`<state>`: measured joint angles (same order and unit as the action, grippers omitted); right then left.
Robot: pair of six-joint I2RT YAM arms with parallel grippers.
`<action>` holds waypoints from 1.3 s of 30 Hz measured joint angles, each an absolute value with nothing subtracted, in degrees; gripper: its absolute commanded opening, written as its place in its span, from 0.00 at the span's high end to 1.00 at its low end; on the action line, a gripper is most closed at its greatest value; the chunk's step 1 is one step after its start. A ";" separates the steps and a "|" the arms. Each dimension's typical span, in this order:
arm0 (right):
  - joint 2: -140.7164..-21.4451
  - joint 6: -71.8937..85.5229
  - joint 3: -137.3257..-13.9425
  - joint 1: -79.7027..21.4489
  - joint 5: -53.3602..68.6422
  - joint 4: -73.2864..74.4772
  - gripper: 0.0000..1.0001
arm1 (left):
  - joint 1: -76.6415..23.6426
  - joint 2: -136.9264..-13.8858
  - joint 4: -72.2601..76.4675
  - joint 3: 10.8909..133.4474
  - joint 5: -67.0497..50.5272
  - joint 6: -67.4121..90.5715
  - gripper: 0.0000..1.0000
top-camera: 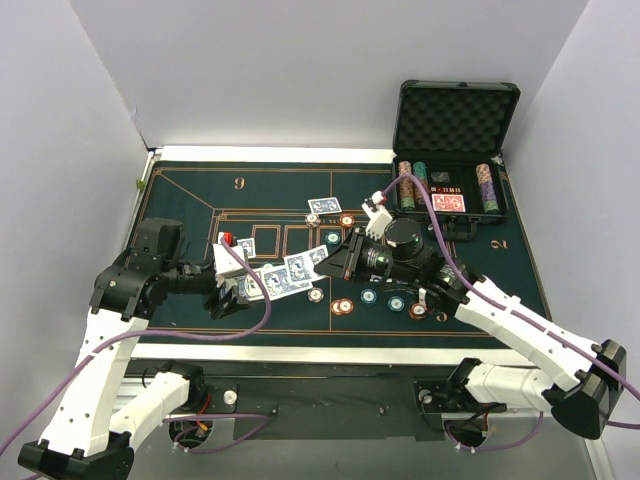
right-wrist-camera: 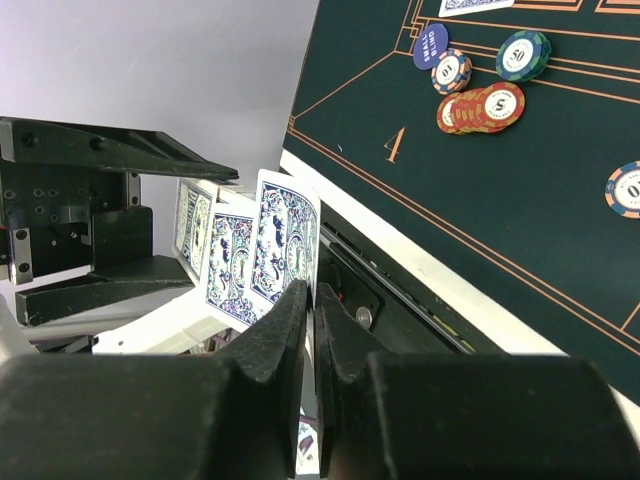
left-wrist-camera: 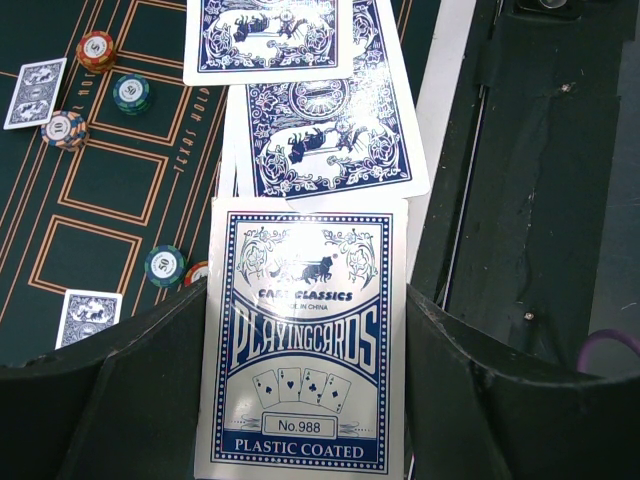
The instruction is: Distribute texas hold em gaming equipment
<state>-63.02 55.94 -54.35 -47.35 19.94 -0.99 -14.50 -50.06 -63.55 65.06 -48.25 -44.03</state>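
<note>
Found even, bright overhead lighting in the top view; noted only soft, short shadows on the green mat [top-camera: 200,195]. Observed clearly legible blue print across glossy card backs [left-wrist-camera: 320,120] from 12 o'clock to centre of the left wrist view. Recorded dark, softly blurred foreground at 6 o'clock in the right wrist view.

Open black case [top-camera: 455,112] at green felt mat's [top-camera: 190,195] far-right corner
</note>
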 measured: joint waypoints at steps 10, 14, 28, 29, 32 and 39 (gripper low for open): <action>-61.43 57.41 -54.08 -45.32 20.03 -2.55 0.98 | -14.50 -50.04 -63.55 65.06 -48.27 -43.94 0.67; -61.43 58.52 -54.08 -44.95 20.95 -3.73 0.97 | -14.50 -50.04 -63.53 65.06 -48.27 -43.92 0.67; -66.17 61.08 -62.61 -37.04 24.60 -7.90 1.00 | -14.50 -50.06 -63.46 65.06 -48.34 -43.92 0.67; -67.83 61.34 -63.42 -36.25 25.10 -8.80 1.00 | -14.50 -50.06 -63.44 65.06 -48.34 -43.92 0.67; -74.30 61.76 -65.34 -34.41 26.50 -11.44 1.00 | -14.50 -50.04 -63.48 65.06 -48.34 -43.94 0.67; -97.06 64.45 -71.35 -33.80 29.58 -17.89 1.00 | -14.50 -50.04 -63.51 65.06 -48.49 -43.92 0.67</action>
<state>-97.06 64.45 -71.35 -33.80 29.58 -17.89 -14.50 -50.04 -63.51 65.06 -48.49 -43.92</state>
